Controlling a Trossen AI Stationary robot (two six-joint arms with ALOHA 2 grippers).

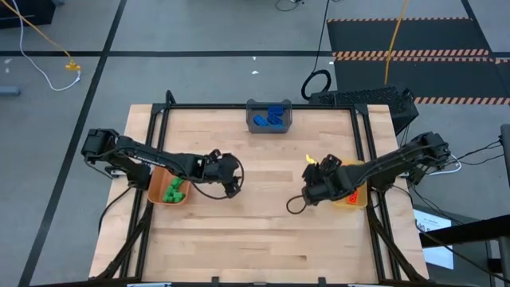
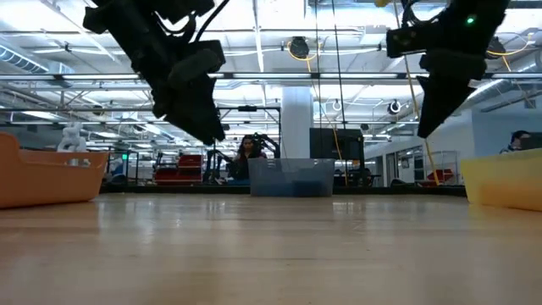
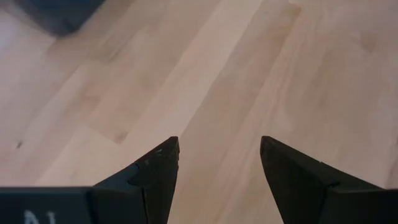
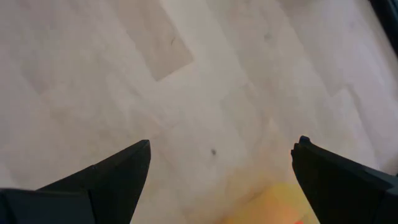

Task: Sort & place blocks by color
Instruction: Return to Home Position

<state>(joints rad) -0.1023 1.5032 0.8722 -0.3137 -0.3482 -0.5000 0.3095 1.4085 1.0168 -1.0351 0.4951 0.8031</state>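
Green blocks (image 1: 174, 190) lie in the orange bin (image 1: 156, 195) at the table's left. Blue blocks (image 1: 271, 117) lie in the grey bin (image 1: 268, 127) at the far middle edge. Orange blocks (image 1: 354, 197) lie in the yellow bin (image 1: 360, 169) at the right, mostly hidden by my right arm. My left gripper (image 1: 233, 175) hangs open and empty above bare wood, right of the orange bin; its fingers (image 3: 158, 168) show in the left wrist view. My right gripper (image 1: 312, 171) hangs open and empty above the table, left of the yellow bin; its fingers (image 4: 118, 174) show in the right wrist view.
The wooden table (image 1: 263, 231) shows bare boards through its middle and near half. In the low view the orange bin (image 2: 47, 176), grey bin (image 2: 292, 178) and yellow bin (image 2: 504, 180) stand at left, far middle and right. A person (image 2: 248, 157) sits in the room beyond.
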